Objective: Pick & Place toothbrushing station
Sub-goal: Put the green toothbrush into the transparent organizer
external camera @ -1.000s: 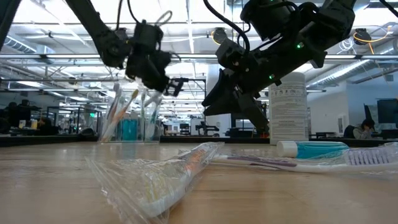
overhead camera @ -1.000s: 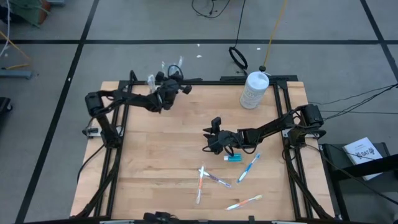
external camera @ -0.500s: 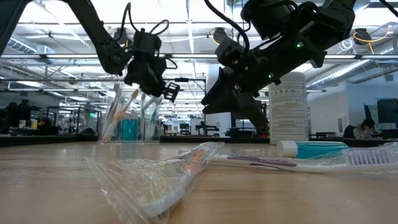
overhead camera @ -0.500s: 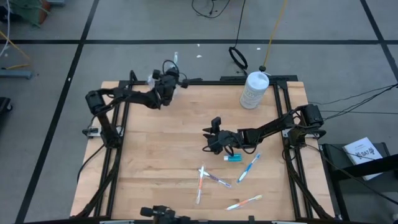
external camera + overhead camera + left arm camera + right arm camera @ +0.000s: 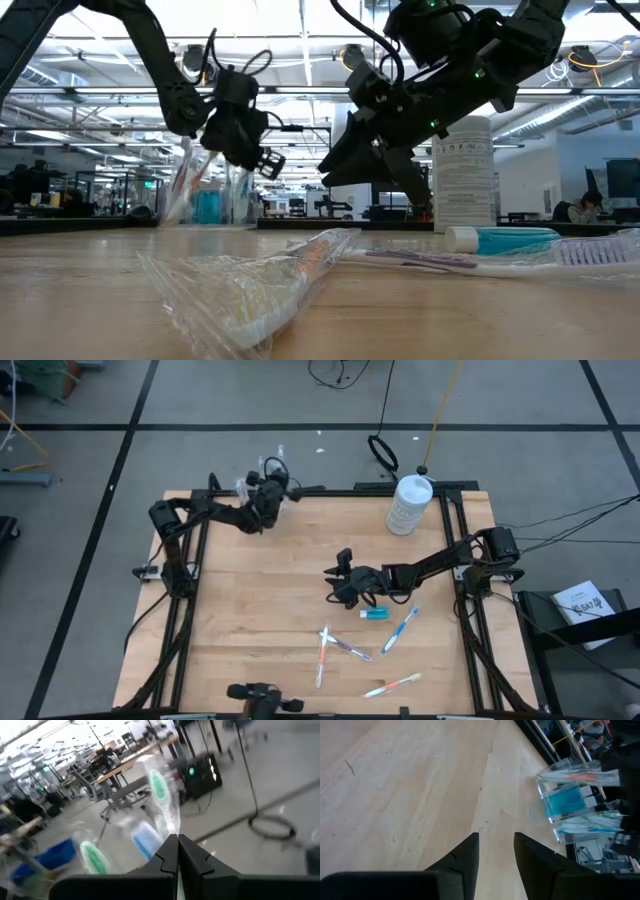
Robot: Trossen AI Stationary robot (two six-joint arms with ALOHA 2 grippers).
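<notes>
A pale wooden table [image 5: 260, 600] on a black frame stands on a grey floor crossed by dark lines, with cables trailing past its far edge. Seen from table height, the room behind is a wide workshop of ceiling lights, benches and chairs; a person [image 5: 585, 208] sits far off at one side.

At the table's far left corner the left gripper [image 5: 268, 498] hangs above a clear cup [image 5: 210, 195] holding upright toothbrushes and a teal tube. Its fingers [image 5: 167, 857] are pressed together on the wrapper of a green-headed toothbrush [image 5: 161, 795]. The picture from that wrist is smeared, so the cup's contents cannot be counted there.

Near the table's middle the right gripper [image 5: 340, 578] hovers above the wood, fingers [image 5: 465, 855] apart and holding nothing. Just beside it lies a teal toothpaste tube [image 5: 373, 614]. Toward the near edge lie loose toothbrushes: a blue one [image 5: 400, 629], a crossed pair [image 5: 335, 647] and an orange-tipped one [image 5: 392, 685].

A large white bottle [image 5: 408, 504] stands at the far right edge. From table height a wrapped toothbrush [image 5: 260, 285] fills the foreground, its bristles hard to make out under the crumpled film.
</notes>
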